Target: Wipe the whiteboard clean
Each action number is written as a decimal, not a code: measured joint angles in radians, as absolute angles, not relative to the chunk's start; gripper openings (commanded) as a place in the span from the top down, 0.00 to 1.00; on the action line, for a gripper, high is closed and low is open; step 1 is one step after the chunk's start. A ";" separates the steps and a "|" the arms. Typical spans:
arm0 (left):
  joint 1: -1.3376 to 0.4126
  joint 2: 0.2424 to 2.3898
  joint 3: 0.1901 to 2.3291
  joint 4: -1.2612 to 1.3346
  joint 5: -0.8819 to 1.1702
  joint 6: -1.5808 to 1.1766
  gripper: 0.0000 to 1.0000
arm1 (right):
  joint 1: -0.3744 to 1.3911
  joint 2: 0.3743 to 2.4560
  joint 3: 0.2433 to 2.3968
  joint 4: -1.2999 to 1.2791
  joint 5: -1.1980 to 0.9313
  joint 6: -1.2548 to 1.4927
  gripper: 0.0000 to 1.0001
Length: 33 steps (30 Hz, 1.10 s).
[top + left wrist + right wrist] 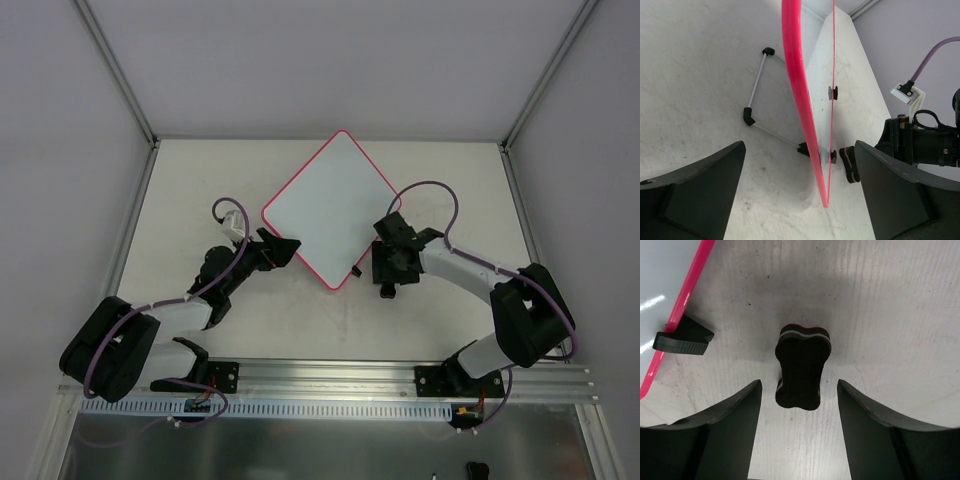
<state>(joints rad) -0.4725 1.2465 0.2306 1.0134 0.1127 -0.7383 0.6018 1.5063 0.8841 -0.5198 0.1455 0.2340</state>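
The whiteboard [330, 205] lies turned like a diamond at the table's middle; its white face shows no writing. My left gripper [284, 247] is open at the board's lower left edge. In the left wrist view the red-pink rim [796, 85] runs edge-on between my open left gripper [799, 145], touching neither finger. My right gripper [389, 268] is open and empty beside the board's lower right edge. The black eraser block [801, 367] lies on the table just ahead of my right gripper [799, 384], and it also shows from above [386, 291].
Small black tabs [682, 338] stick out from the board's lower right edge. A thin grey rod with black ends [755, 87] shows left of the rim. Metal frame posts [125, 90] and grey walls close in the table. A rail [330, 375] runs along the near edge.
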 measured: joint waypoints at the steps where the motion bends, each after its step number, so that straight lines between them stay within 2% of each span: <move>1: -0.472 1.241 0.226 1.013 0.113 -0.736 0.01 | 0.602 1.497 0.882 -0.518 0.146 0.234 0.35; 4: -0.472 1.229 0.216 1.014 0.113 -0.736 0.01 | 0.602 1.461 0.870 -0.513 0.150 0.231 0.31; 7: -0.472 1.212 0.204 1.015 0.113 -0.735 0.01 | 0.602 1.419 0.857 -0.505 0.157 0.225 0.19; 11: -0.472 1.180 0.184 1.011 0.113 -0.735 0.01 | 0.601 1.351 0.827 -0.492 0.161 0.215 0.13; 16: -0.472 1.115 0.171 0.987 0.114 -0.729 0.01 | 0.601 1.303 0.816 -0.484 0.162 0.201 0.11; 20: -0.472 1.018 0.149 0.943 0.114 -0.719 0.01 | 0.600 1.256 0.783 -0.466 0.171 0.195 0.02; 33: -0.472 0.545 0.113 0.564 0.095 -0.662 0.01 | 0.593 0.899 0.591 -0.373 0.225 0.150 0.01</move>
